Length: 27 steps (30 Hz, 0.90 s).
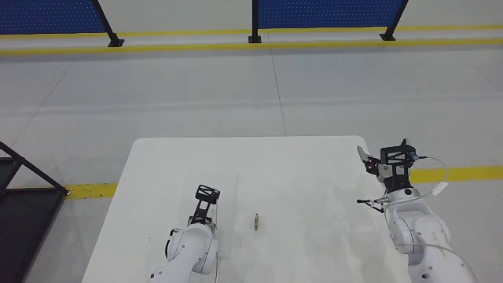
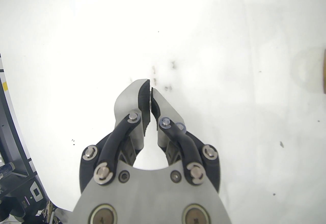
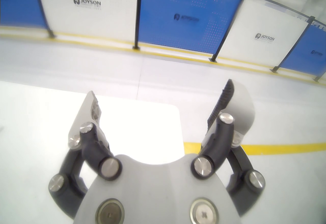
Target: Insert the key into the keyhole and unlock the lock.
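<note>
Silver left gripper (image 2: 150, 85) closed on nothing, silver right gripper (image 3: 160, 87) spread wide and empty; a careless sideways brush could knock away the small brownish metal piece (image 1: 255, 220) between them.

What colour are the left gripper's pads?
Black, ribbed pads on the left gripper; best in left wrist view.

small dark object (image 1: 256, 220) on the table (image 1: 314, 157) in the top view: too small for us to call it lock or key, and which way it lies is unclear too. left wrist view has a brownish thing (image 2: 324, 71) cut off by the frame edge, just a sliver, so we can't identify it. the ring-shaped mark (image 2: 303, 69) beside it is too faint for us to read. clutter (image 2: 15, 184) past the table edge in that view is cropped and too jumbled to name. table's near edge runs out of the top view's bottom.
</note>
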Each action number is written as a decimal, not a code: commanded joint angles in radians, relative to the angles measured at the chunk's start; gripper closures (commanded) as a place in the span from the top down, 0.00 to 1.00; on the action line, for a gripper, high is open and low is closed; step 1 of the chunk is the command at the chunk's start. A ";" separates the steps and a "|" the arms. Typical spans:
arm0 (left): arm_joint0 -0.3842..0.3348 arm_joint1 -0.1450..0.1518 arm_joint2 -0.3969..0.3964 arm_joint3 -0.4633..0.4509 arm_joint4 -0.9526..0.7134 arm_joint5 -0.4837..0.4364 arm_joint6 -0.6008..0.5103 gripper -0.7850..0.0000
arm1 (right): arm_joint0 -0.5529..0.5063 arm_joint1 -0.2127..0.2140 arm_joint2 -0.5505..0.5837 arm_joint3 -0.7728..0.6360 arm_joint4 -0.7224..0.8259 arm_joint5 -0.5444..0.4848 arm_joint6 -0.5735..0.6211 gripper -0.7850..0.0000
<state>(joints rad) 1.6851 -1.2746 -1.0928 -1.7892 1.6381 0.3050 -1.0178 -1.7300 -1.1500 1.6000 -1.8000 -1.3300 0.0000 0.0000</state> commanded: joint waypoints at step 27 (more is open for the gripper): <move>0.350 0.072 -0.442 -0.125 -0.549 -0.855 0.847 0.00 | -0.014 -0.001 -0.019 -0.019 -0.029 -0.011 0.005 1.00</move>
<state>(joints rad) 2.0360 -1.2050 -1.5222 -1.9321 1.0982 -0.5069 -0.1936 -1.7355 -1.1507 1.5908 -1.8086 -1.3450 -0.0035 0.0034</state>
